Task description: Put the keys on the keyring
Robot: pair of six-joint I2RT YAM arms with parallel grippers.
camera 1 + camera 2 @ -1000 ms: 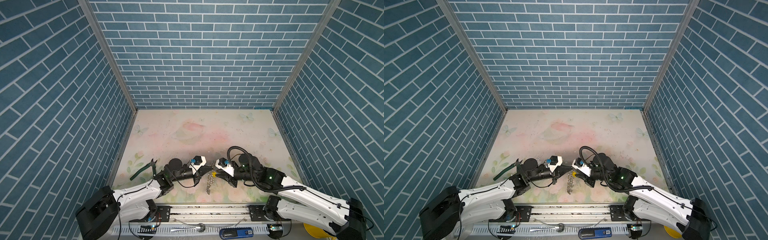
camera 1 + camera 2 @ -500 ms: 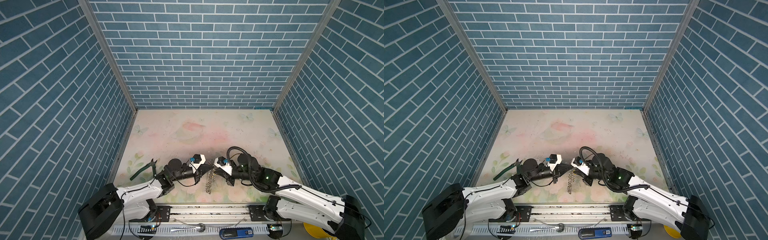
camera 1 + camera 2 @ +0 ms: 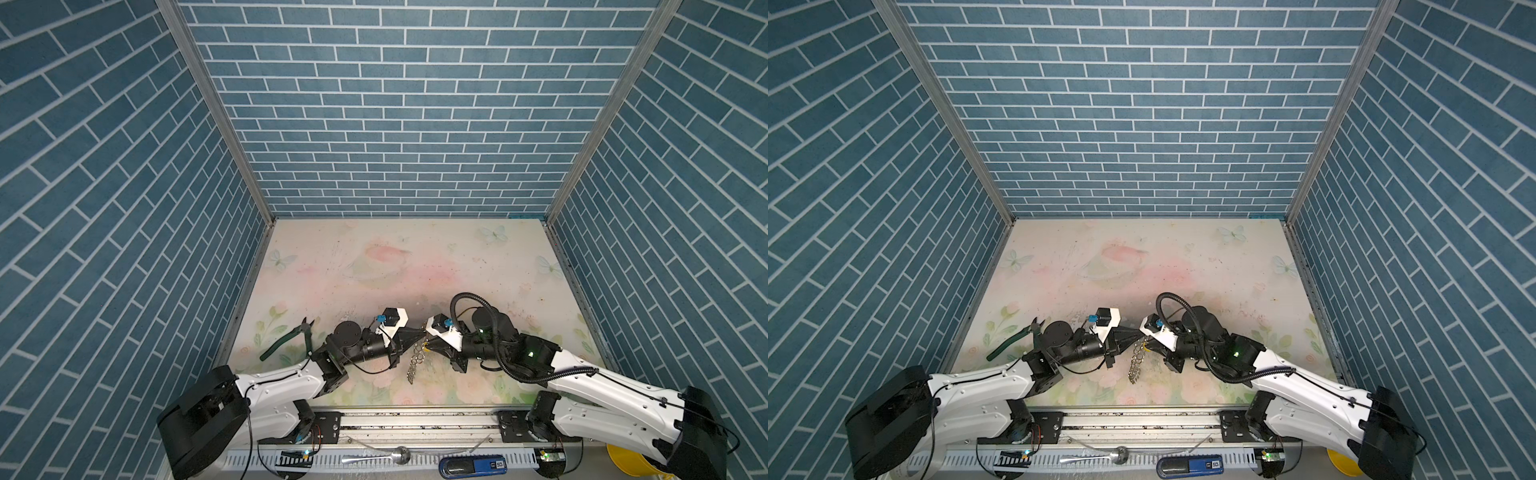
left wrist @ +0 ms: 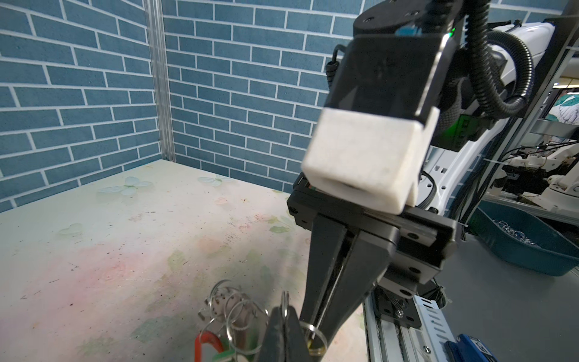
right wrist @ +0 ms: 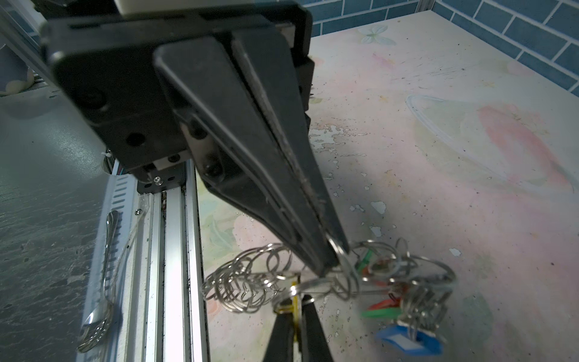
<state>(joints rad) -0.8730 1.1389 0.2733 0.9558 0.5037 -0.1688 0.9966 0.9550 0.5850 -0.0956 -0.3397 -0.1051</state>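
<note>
The keyring, which shows as a chain of small silver rings, hangs above the table's front middle in both top views. My left gripper is shut on one of its rings; the pinched ring shows at my left gripper's tip. My right gripper meets it tip to tip and is shut on a yellow tag with a ring around it. Keys with red, green and blue tags dangle from the chain. The red and green tags also show in the left wrist view.
Green-handled pliers lie on the floral table beside the left arm. A spoon and a blue device rest on the front rail. Blue brick walls enclose three sides. A blue bin stands off the table.
My right gripper has moved in closer to the left one and its jaws have closed on the yellow tag. The left gripper has stayed shut, with the chain still hanging from it.
</note>
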